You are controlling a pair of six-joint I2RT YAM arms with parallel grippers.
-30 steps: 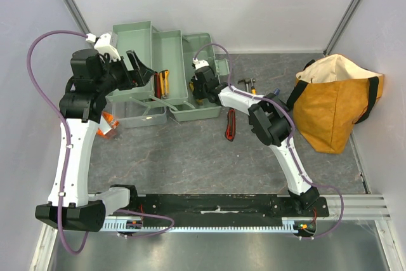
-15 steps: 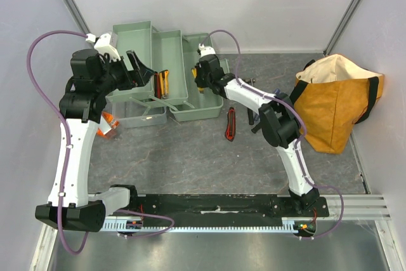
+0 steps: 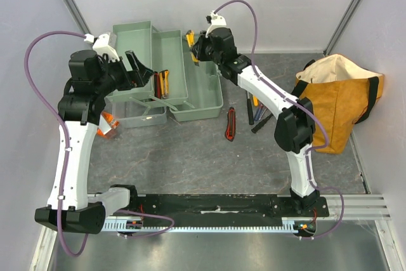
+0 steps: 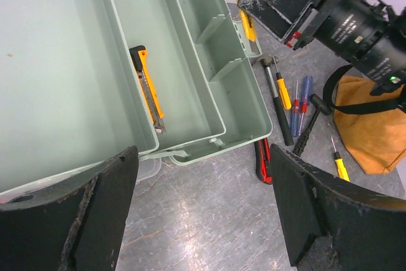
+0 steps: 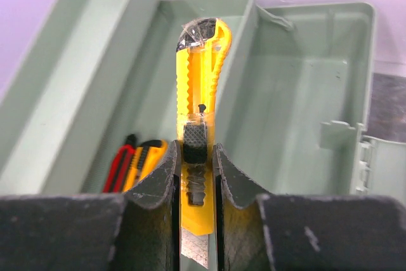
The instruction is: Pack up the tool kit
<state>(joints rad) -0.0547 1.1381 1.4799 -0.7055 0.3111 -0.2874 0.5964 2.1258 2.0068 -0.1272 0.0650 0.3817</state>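
The pale green toolbox (image 3: 202, 93) lies open with its trays spread out. My right gripper (image 3: 195, 47) hovers over its far edge, shut on a yellow utility knife (image 5: 200, 87) that points forward over the trays (image 5: 298, 87). A red and a yellow utility knife (image 3: 162, 84) lie in the middle tray, also in the right wrist view (image 5: 134, 160). My left gripper (image 3: 141, 66) is open and empty above the left trays; in its wrist view (image 4: 203, 214) are the open trays and the tools on the table. A red knife (image 3: 230, 124), a hammer (image 4: 277, 96) and screwdrivers (image 3: 255, 109) lie on the table right of the box.
The orange-tan fabric bag (image 3: 336, 103) with black straps stands at the right. The translucent lid (image 3: 144, 117) lies in front of the left trays, with a small orange item (image 3: 109, 124) to its left. Walls close in behind and at both sides.
My right gripper has lifted out of the box's right compartment and moved toward the far edge, carrying the yellow utility knife. The left arm has barely moved.
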